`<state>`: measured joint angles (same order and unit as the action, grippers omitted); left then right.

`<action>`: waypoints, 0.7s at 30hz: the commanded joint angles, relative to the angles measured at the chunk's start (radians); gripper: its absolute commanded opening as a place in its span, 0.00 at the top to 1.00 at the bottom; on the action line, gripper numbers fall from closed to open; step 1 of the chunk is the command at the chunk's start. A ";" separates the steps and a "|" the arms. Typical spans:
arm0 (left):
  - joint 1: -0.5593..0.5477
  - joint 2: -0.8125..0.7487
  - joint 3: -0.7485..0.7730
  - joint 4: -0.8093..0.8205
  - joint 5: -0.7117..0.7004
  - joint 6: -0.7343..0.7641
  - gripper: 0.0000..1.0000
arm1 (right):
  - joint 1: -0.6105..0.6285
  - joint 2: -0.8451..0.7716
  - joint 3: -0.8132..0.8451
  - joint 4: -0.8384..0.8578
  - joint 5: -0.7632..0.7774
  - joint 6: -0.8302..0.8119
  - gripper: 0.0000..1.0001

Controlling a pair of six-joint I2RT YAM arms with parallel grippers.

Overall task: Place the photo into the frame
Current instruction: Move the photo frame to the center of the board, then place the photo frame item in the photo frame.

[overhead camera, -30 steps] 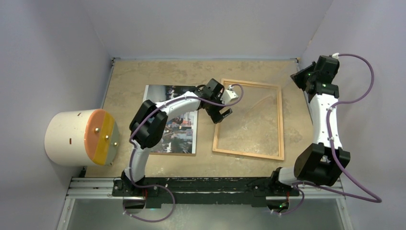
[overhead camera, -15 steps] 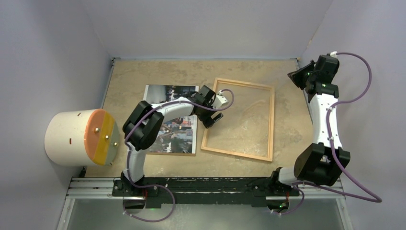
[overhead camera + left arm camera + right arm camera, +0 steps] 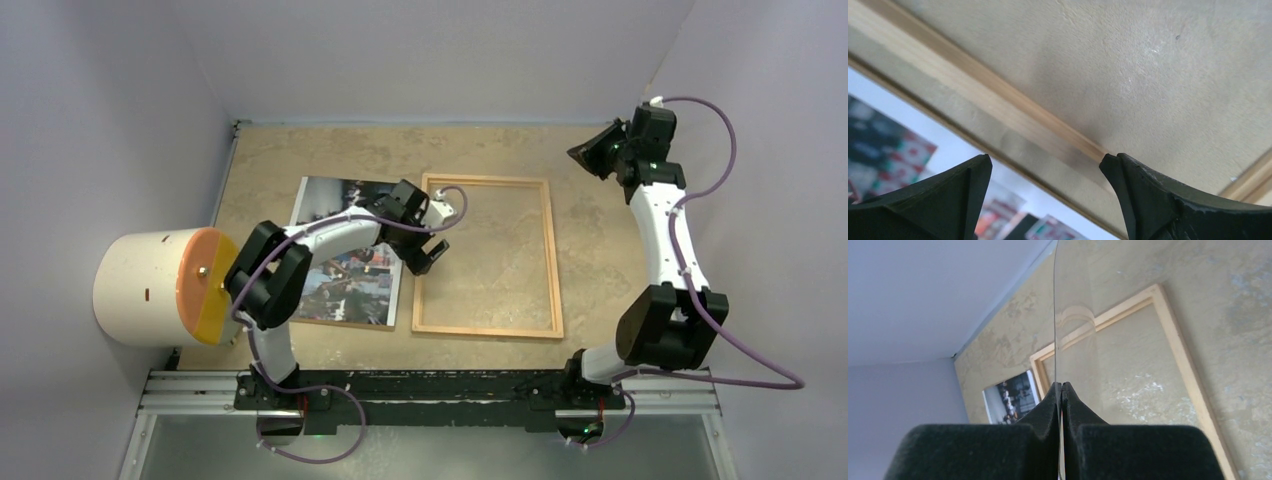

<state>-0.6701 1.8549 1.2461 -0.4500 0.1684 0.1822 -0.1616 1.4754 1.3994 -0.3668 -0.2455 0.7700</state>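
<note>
The photo lies picture side up, left of centre on the table. The light-wood frame lies flat right beside it, and the table shows through its opening. My left gripper is open, low over the frame's left rail. In the left wrist view that gripper straddles the rail, with the photo just outside it. My right gripper hovers at the back right. In the right wrist view it is shut on a thin clear pane, above the frame and the photo.
A white cylinder with an orange face sits at the table's left edge, close to the photo. Grey walls close in the back and both sides. A metal rail with the arm bases runs along the near edge.
The frame has slid left and turned square, ending just short of the photo's right edge, and my open left gripper moved left with it. The photo tilted slightly. My right gripper shifted left with the pane.
</note>
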 commanded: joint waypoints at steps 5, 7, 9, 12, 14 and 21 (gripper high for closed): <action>0.214 -0.219 0.248 -0.085 0.158 -0.025 0.01 | 0.110 0.002 0.241 -0.035 -0.088 0.040 1.00; 0.270 -0.244 0.286 -0.097 0.134 -0.033 0.01 | 0.140 0.010 0.290 -0.051 -0.125 0.054 1.00; 0.325 -0.262 0.306 -0.089 0.070 -0.055 0.01 | 0.168 0.015 0.325 -0.055 -0.187 0.075 1.00; 0.380 -0.268 0.312 -0.076 -0.069 -0.058 0.01 | 0.226 0.008 0.366 -0.048 -0.284 0.109 1.00; 0.403 -0.265 0.307 -0.071 -0.147 -0.052 0.01 | 0.233 -0.009 0.361 -0.001 -0.377 0.169 1.00; 0.424 -0.278 0.259 -0.073 -0.200 -0.029 0.01 | 0.234 -0.032 0.274 0.224 -0.661 0.368 1.00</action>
<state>-0.2535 1.5951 1.5364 -0.5232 0.0292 0.1493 0.0772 1.4834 1.7184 -0.3340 -0.6807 0.9840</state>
